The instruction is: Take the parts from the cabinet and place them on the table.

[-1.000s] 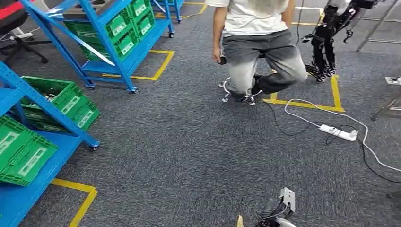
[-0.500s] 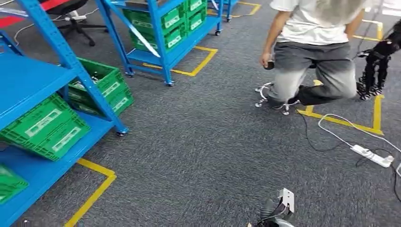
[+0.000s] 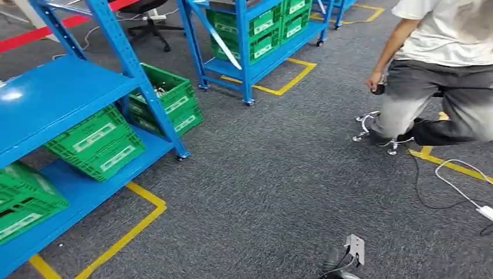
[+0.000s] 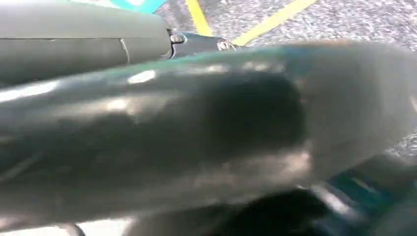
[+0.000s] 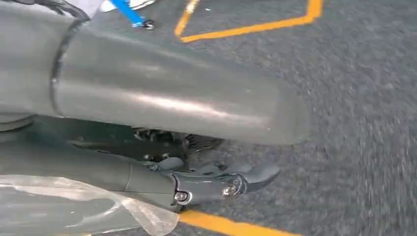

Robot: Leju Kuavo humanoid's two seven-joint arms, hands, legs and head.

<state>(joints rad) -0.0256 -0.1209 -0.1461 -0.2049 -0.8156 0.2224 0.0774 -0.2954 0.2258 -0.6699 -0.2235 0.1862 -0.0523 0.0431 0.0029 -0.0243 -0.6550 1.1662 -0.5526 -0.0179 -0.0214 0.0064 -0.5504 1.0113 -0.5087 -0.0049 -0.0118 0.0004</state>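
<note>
We face a blue cabinet [image 3: 64, 93] filling the left half of the head view, its shelves carrying green crates [image 3: 97, 141]. One crate [image 3: 165, 96] sits just behind the front upright post [image 3: 142, 81], above centre-left of the frame, and small pale parts [image 3: 158, 90] show inside it — too small to say what they are. We judge them light and rigid, likely loose hardware that slips easily, so we would pinch a single piece across its body, not scoop from the heap.

Our right hand [image 5: 216, 182] shows in the right wrist view with grey fingers [image 5: 255, 174] lying stretched over the carpet. A crinkled clear plastic film [image 5: 93, 209] lies close by, and we cannot tell whether the hand holds it or holds nothing. The left wrist view is blurred grey, so we cannot tell how our left hand [image 4: 196, 44] stands.

For room, the grey carpet [image 3: 261, 186] lies open across the centre and lower middle of the head view. Edges to mind: the diagonal post and shelf lip before the crates, and the yellow floor tape [image 3: 125, 232] at lower left. A person [image 3: 442, 75] crouches at upper right, with a white cable [image 3: 459, 183] trailing at the right edge — we would keep well apart from both.
</note>
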